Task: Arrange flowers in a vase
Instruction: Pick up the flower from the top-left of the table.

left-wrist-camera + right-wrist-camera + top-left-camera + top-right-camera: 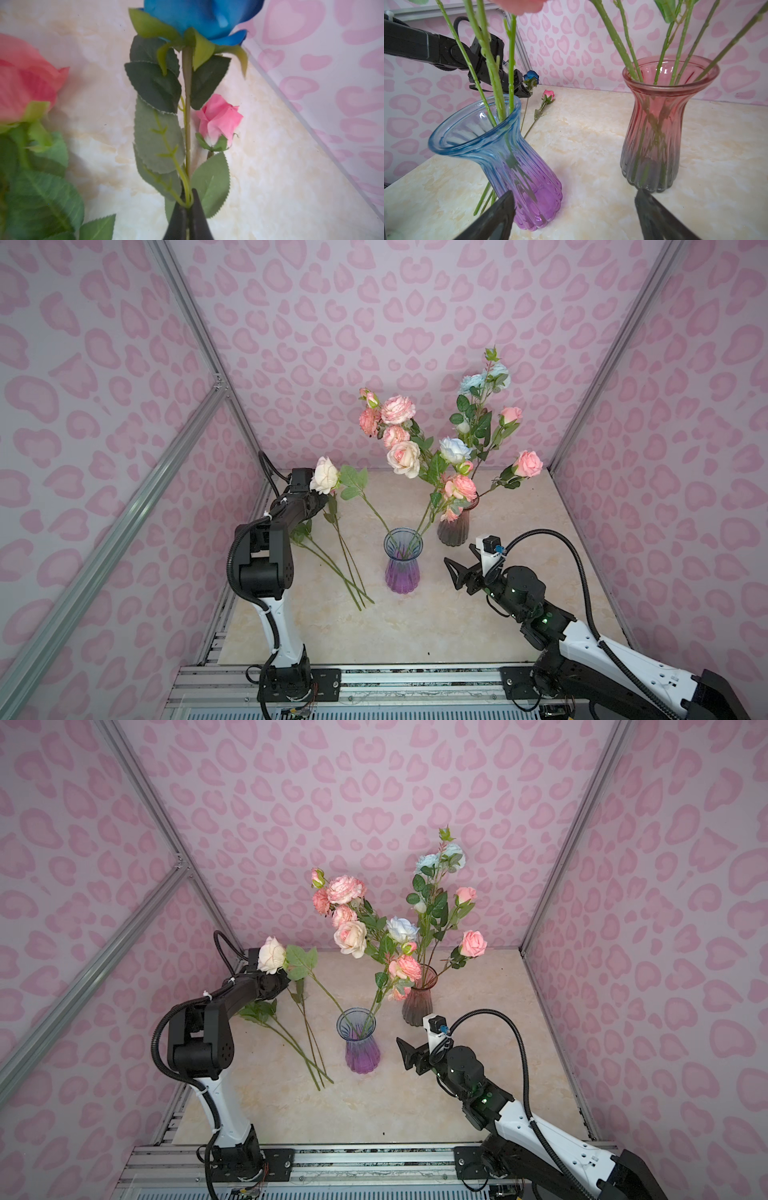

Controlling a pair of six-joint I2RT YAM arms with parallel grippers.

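In wrist view — left tool (188, 203) clamps blue rose (199, 18) (hidden overhead).

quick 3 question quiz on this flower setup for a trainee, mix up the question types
1. True or false: the left end effector is shut on the stem of the dark blue rose.
2. Pick one. The right end effector is: A) open and empty, B) shut on a stem, C) shut on a vase rim.
3. Fill in: ___ vases stand on the table.

Key
1. True.
2. A.
3. Two: the blue-purple vase and the pink-grey vase.
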